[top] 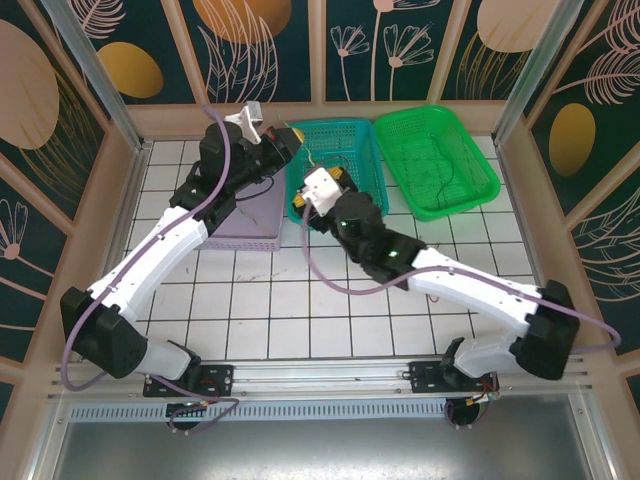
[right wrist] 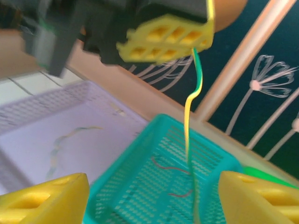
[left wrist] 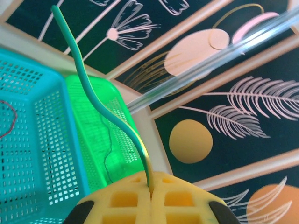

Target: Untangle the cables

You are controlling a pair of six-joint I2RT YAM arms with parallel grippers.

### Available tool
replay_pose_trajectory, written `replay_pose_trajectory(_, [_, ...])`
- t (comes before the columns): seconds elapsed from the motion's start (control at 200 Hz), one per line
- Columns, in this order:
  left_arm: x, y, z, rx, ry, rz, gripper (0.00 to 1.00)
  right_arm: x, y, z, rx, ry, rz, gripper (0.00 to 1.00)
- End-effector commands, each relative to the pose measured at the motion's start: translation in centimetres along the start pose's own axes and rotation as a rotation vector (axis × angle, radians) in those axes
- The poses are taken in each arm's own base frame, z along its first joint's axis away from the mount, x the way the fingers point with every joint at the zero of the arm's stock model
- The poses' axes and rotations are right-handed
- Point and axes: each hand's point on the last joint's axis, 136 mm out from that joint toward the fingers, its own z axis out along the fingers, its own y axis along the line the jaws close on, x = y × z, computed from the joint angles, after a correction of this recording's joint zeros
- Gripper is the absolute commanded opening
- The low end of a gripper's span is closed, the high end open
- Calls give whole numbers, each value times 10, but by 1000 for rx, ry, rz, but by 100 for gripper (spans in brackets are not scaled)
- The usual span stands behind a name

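Note:
My left gripper is shut on a green-and-yellow cable, which curves up and away from its yellow fingertips. In the right wrist view the same left gripper hangs high, and the cable drops from it into the teal basket. A thin red cable lies on that basket's floor. My right gripper is open above the front left part of the basket, its fingers wide apart, with the hanging cable's lower end between them and untouched. From above, the left gripper is over the teal basket's back left corner and the right gripper at its near left corner.
A lavender basket left of the teal one holds a pale cable. A green basket on the right holds a thin dark cable. Wooden walls and metal posts fence the tiled table.

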Motion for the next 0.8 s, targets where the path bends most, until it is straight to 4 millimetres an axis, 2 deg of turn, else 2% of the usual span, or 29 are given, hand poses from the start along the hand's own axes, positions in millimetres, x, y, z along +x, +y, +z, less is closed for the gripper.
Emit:
replay_pose_trajectory(0.0, [0, -5, -1, -33, -2, -70, 0, -20, -40, 8, 281, -44, -69, 74])
replay_pose_trajectory(0.085, [6, 1, -2, -57, 9, -85, 0, -19, -36, 20, 305, -43, -93, 70])
replay_pose_trajectory(0.155, [8, 4, -5, -73, 11, -93, 0, -20, -43, 26, 351, -31, -83, 65])
replay_pose_trajectory(0.24, [10, 6, -8, -77, 9, -104, 0, -23, -52, 32, 389, -22, -58, 63])
replay_pose_trajectory(0.325, [11, 6, -12, -77, 7, -109, 0, -25, -51, 37, 378, -31, -51, 57])
replay_pose_trajectory(0.551, [12, 6, -13, -86, 15, -115, 0, -28, -48, 44, 258, -30, 54, 0])
replay_pose_trajectory(0.641, [11, 9, -14, -109, 8, -126, 0, -33, -41, 38, 97, -58, 141, 0])
replay_pose_trajectory(0.691, [9, 10, -15, -123, 1, -128, 0, -38, -28, 33, -83, -85, 200, 0])
replay_pose_trajectory(0.796, [5, 9, -15, -135, -10, -131, 0, -39, -19, 19, -258, -106, 253, 0])
